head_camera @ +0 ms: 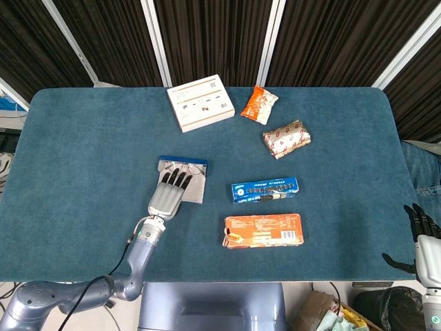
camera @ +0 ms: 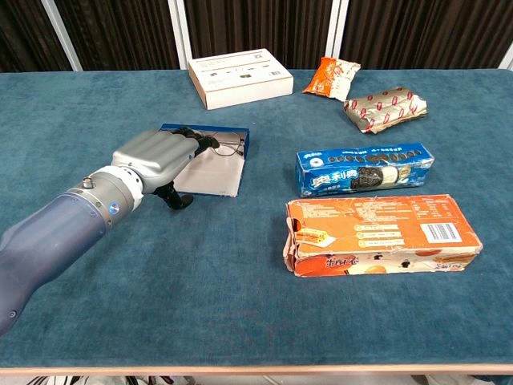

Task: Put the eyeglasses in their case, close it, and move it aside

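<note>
An open glasses case (head_camera: 195, 181) (camera: 215, 168) with a blue rim and grey lining lies on the blue table, left of centre. The thin-framed eyeglasses (camera: 228, 146) lie in it along its far edge, half covered by my left hand. My left hand (head_camera: 169, 194) (camera: 157, 156) lies flat over the case's left part, fingers stretched out onto the glasses; whether it grips them I cannot tell. My right hand (head_camera: 426, 247) hangs off the table's right front corner, fingers spread, holding nothing.
A blue cookie box (head_camera: 264, 189) (camera: 365, 169) and an orange box (head_camera: 262, 229) (camera: 378, 233) lie right of the case. At the back are a white box (head_camera: 200, 102), an orange snack bag (head_camera: 259, 104) and a red-patterned packet (head_camera: 287, 138).
</note>
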Available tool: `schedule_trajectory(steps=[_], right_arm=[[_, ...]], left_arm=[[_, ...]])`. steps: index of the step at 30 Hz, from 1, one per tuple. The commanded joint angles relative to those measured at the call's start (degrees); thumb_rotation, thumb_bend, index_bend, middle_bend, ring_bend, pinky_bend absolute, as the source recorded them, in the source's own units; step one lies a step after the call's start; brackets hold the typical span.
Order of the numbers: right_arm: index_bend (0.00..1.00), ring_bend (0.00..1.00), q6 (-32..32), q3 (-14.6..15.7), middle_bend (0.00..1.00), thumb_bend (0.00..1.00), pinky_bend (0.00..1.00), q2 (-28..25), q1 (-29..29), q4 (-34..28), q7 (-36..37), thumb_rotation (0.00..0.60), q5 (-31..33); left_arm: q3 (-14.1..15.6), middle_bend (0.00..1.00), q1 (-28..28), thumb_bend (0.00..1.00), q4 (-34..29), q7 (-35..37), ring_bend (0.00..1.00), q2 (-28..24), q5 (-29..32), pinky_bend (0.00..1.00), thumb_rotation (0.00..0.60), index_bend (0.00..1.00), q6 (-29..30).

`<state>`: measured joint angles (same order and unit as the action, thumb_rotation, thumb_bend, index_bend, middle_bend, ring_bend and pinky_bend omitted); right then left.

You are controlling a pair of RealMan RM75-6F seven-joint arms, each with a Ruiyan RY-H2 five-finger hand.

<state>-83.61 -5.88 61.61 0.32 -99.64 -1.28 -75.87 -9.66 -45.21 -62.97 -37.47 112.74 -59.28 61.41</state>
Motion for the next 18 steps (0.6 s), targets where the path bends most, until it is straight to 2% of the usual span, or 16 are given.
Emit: schedule_trajectory(steps=[1,18], right_arm=[[0.05,0.11,-0.02,0.0,0.01,0.2,0.16,0.02,0.0,0.03,0.03,0.6,-0.03],[0.05,0.11,0.05,0.11,0.01,0.2,0.16,0.07,0.03,0.06,-0.05,0.6,-0.15]], left_arm=[[-0.33,0.12,0.16,0.17,-0.36,-0.58,0.03,-0.13,0.51,0.17,0.6,0.1,-0.36],[-2.42,0.12,0.0,0.17,0.77,-1.73,0.03,0.76,1.49,0.17,0.6,0.1,-1.01]])
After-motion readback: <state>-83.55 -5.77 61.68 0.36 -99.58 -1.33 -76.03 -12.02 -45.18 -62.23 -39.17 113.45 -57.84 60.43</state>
